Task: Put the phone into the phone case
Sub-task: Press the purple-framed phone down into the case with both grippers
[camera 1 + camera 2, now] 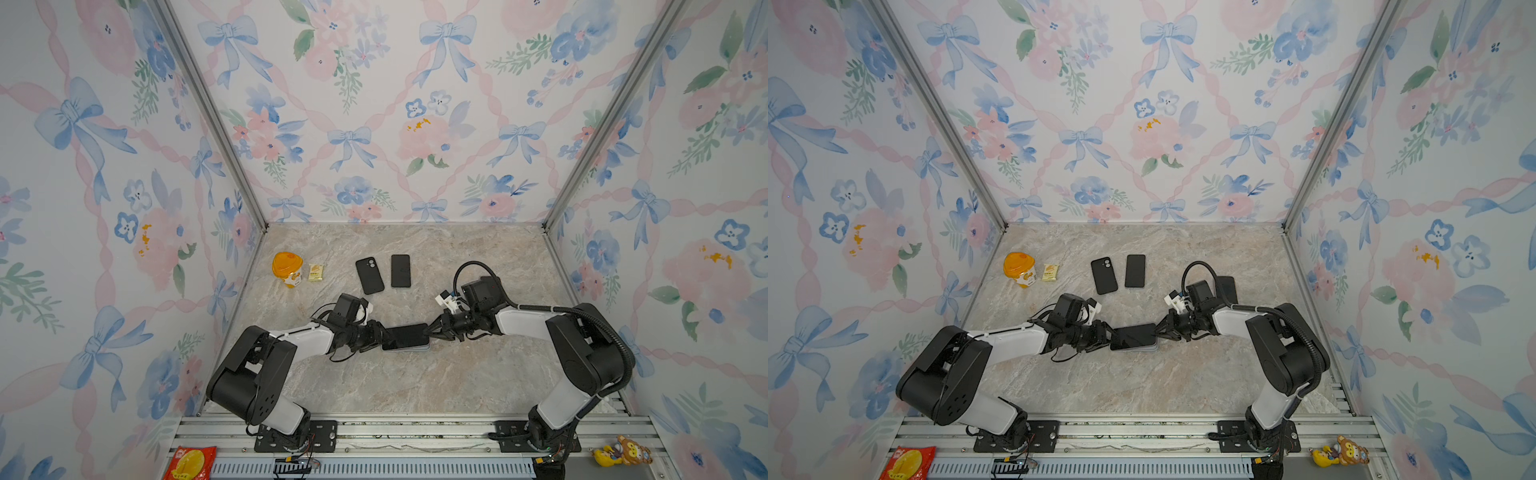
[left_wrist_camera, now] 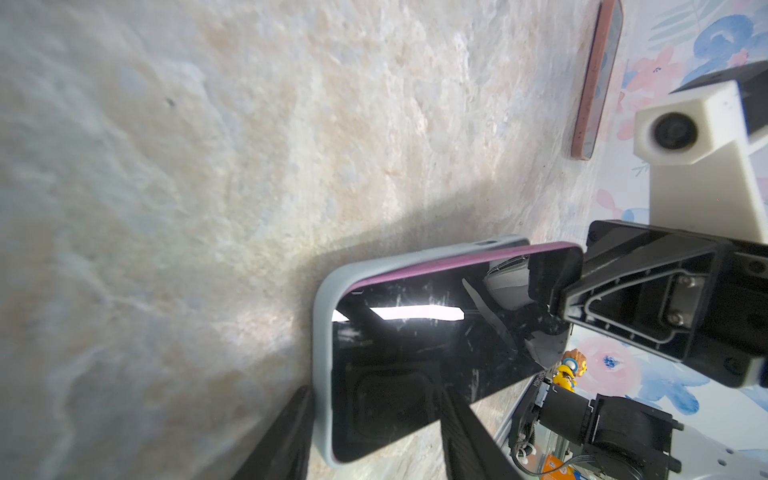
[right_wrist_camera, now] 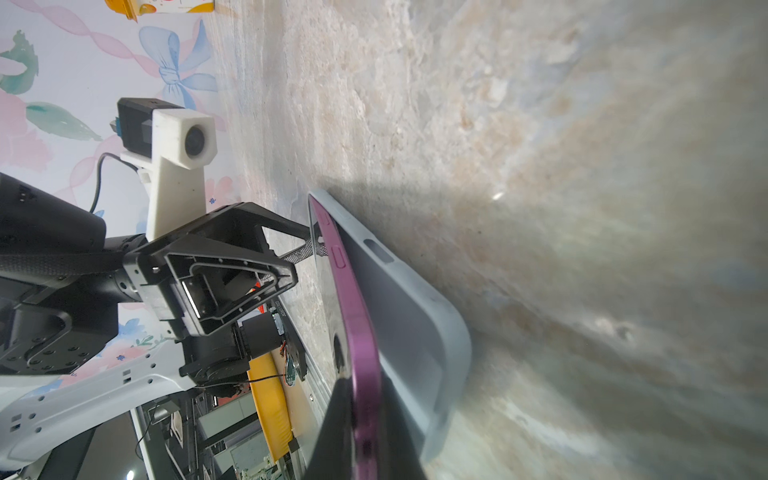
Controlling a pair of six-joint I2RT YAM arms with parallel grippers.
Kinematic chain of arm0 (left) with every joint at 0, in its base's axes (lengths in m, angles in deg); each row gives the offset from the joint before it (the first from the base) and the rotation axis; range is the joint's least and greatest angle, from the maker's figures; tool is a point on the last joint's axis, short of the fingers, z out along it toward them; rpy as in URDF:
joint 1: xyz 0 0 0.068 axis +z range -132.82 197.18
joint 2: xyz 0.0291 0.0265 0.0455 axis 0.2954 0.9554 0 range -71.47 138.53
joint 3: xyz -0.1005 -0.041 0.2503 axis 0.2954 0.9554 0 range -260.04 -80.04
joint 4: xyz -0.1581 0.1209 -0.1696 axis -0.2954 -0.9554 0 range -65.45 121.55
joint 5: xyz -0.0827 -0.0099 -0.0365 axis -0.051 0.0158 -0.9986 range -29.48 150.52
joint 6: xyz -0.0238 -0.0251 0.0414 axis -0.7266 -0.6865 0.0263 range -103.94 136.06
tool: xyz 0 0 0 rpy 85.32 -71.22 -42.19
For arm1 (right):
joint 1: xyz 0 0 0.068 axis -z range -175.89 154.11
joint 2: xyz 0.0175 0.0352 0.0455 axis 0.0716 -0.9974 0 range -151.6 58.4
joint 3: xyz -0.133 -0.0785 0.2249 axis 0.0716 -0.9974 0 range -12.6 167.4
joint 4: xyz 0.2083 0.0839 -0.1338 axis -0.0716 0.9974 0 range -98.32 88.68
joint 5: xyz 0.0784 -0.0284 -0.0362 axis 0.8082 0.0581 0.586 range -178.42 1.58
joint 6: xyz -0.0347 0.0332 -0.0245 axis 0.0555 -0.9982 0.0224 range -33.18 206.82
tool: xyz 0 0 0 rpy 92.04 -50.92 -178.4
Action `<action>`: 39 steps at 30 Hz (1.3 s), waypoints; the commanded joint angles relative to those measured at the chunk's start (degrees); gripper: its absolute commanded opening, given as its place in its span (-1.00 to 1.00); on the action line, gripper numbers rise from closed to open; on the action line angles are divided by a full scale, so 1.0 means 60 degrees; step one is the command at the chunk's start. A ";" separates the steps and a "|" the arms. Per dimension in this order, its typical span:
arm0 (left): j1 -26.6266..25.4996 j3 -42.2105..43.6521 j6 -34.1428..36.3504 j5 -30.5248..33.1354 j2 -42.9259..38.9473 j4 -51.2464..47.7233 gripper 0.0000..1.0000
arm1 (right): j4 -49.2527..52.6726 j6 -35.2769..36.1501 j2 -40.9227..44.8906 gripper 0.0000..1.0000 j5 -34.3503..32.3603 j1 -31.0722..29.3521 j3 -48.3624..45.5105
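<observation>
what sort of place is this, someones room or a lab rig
Probably a staged robot test booth, not a real room: floral wallpaper panels hung on bare aluminium posts, a marble-look tabletop, and a left arm and right arm bolted to a rail along its front edge.

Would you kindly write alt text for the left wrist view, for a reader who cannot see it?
A purple-edged phone lies tilted in a grey phone case on the marble table, its far end raised above the rim. The shut right end effector touches that end, while the left end effector is half open around the case's near end.
</observation>
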 commanded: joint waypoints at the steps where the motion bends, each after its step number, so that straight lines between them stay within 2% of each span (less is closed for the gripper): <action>1: -0.0316 0.0149 -0.0146 -0.0209 0.0056 0.0159 0.00 | 0.0737 0.0178 -0.0452 -1.00 -0.1086 -0.0480 0.0013; 13: -0.0837 0.0091 -0.0400 -0.0004 0.0192 0.0483 0.00 | 0.0899 0.0210 -0.0656 -0.91 -0.1453 -0.0812 0.0064; 29: -0.0791 0.0171 -0.0260 0.0109 0.0098 0.0361 0.00 | 0.2043 0.0532 -0.0136 -0.36 -0.2081 -0.0914 0.0507; 33: -0.0510 0.0152 -0.0017 0.0189 -0.0136 0.0009 0.00 | 0.2816 0.1082 0.0298 -0.21 -0.2498 -0.0915 0.0784; 39: -0.0310 0.0094 0.0254 0.0261 -0.0257 -0.0336 0.00 | 0.3823 0.1417 0.1005 -0.14 -0.3386 -0.0941 0.1195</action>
